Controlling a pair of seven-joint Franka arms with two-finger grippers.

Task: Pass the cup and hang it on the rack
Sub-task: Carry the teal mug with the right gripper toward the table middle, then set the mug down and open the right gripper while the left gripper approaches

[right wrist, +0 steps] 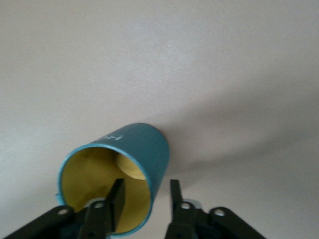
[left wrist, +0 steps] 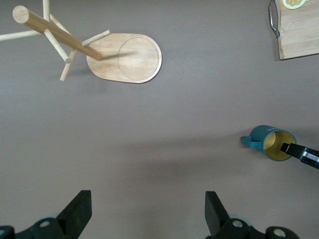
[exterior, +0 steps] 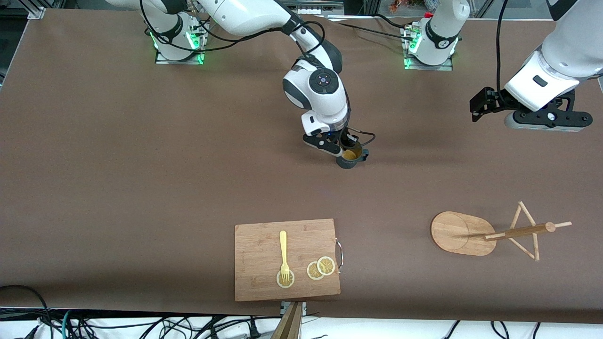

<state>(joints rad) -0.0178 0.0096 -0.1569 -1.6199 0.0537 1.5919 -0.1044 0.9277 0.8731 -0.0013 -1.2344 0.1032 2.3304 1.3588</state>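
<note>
The dark teal cup [exterior: 348,160] with a yellowish inside stands on the brown table near its middle, handle toward the left arm's end. It also shows in the left wrist view [left wrist: 271,142] and the right wrist view [right wrist: 144,144]. My right gripper [exterior: 346,146] [right wrist: 147,199] is at the cup's rim, open, one finger inside the cup and one outside, straddling the wall. The wooden rack [exterior: 459,233] [left wrist: 129,57] stands nearer the front camera, toward the left arm's end. My left gripper [exterior: 478,110] [left wrist: 148,214] is open and empty, up over bare table.
A rectangular wooden cutting board [exterior: 264,263] [left wrist: 301,35] lies near the table's front edge, holding a yellow fork [exterior: 283,252] and lemon slices [exterior: 321,268]. Cables run along the front edge.
</note>
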